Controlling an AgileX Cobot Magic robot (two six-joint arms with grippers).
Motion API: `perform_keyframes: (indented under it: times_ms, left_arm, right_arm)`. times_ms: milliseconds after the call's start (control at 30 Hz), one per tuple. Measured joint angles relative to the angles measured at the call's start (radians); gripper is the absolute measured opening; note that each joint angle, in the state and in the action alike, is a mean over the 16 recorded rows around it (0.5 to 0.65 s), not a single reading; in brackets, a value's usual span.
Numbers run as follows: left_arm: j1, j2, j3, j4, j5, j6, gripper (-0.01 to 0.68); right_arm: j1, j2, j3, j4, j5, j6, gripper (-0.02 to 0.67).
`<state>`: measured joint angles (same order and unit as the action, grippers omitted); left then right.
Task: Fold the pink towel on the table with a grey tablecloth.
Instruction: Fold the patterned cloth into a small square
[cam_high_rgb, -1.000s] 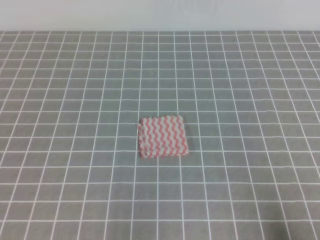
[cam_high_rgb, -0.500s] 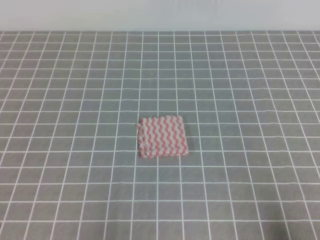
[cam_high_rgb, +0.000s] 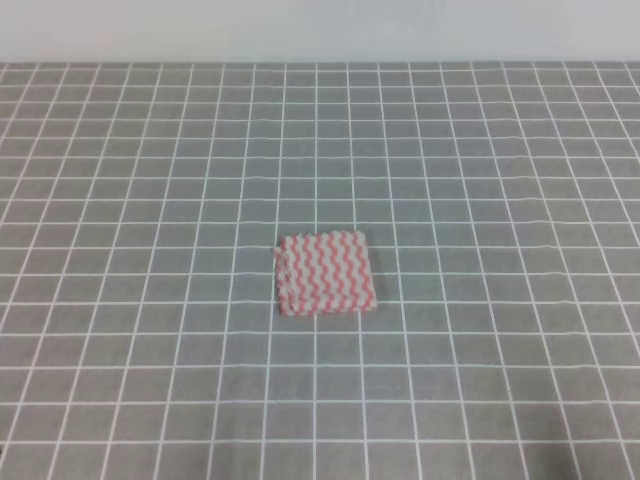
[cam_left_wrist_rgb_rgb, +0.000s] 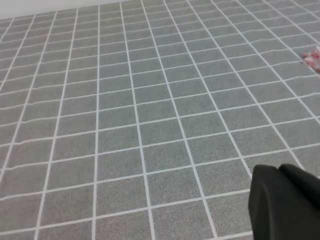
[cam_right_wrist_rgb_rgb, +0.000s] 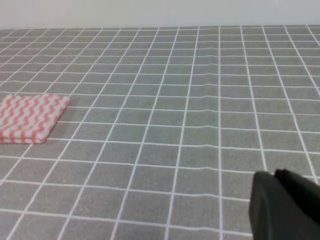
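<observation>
The thin pink-and-white zigzag-striped towel lies folded into a small rectangle near the middle of the table covered in grey cloth with a white grid. A black part of the left gripper and of the right gripper shows in the lower right corner of each wrist view, both well apart from the towel. Whether either pair of jaws is spread or pressed together cannot be told.

pink towel, folded compact, flat mid-table on grey tablecloth

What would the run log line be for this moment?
towel: folded, flat on table | left gripper: away | right gripper: away
</observation>
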<state>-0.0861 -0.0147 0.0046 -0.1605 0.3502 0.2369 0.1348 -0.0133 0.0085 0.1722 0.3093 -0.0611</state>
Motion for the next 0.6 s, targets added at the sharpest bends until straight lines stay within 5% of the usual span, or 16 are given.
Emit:
perform_keyframes:
  times_ms: [600]
  left_arm:
    - [0.000, 0.000, 0.000, 0.000, 0.000, 0.000, -0.003]
  right_arm:
    - [0.000, -0.002, -0.004, 0.001, 0.004, 0.000, -0.015]
